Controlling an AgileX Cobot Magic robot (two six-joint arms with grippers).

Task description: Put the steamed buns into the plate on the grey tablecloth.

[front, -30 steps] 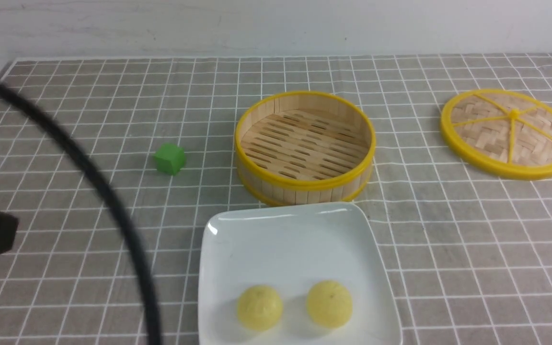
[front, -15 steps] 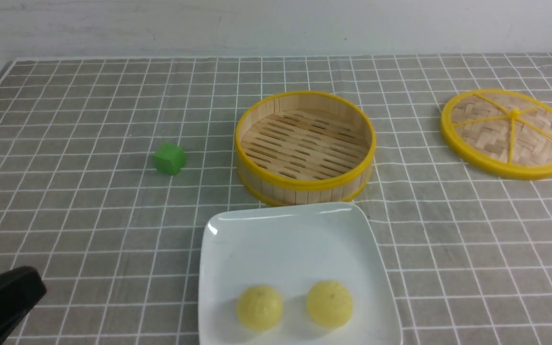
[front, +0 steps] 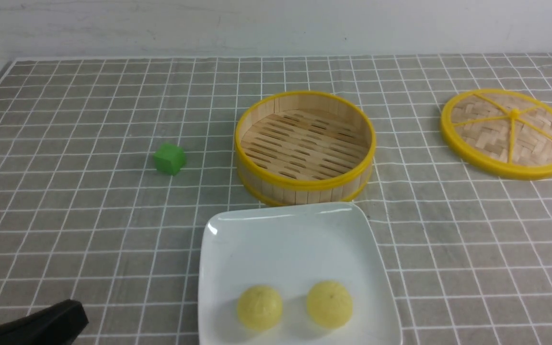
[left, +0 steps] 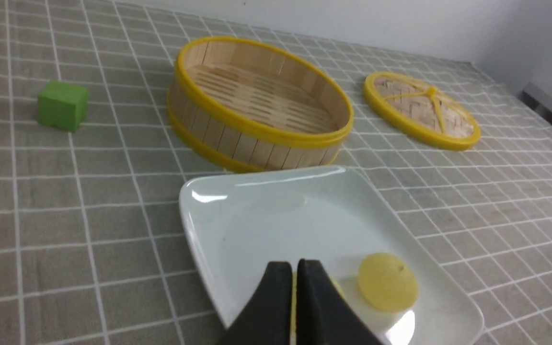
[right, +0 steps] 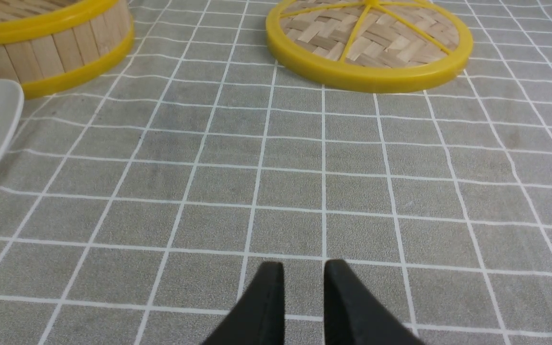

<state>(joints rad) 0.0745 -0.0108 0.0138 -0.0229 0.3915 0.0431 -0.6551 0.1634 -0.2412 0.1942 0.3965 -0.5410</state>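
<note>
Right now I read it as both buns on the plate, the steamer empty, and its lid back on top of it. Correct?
Not quite. The lid is off, lying flat on the cloth to the right of the steamer, as the front view shows. Both buns are on the plate, and the steamer is empty.

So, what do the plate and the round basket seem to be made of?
The plate looks like glazed ceramic or hard plastic: white, glossy, with bright reflections on its rim. The basket looks like bamboo or wood slats, matte, with shiny yellow hoops, probably plastic.
</note>
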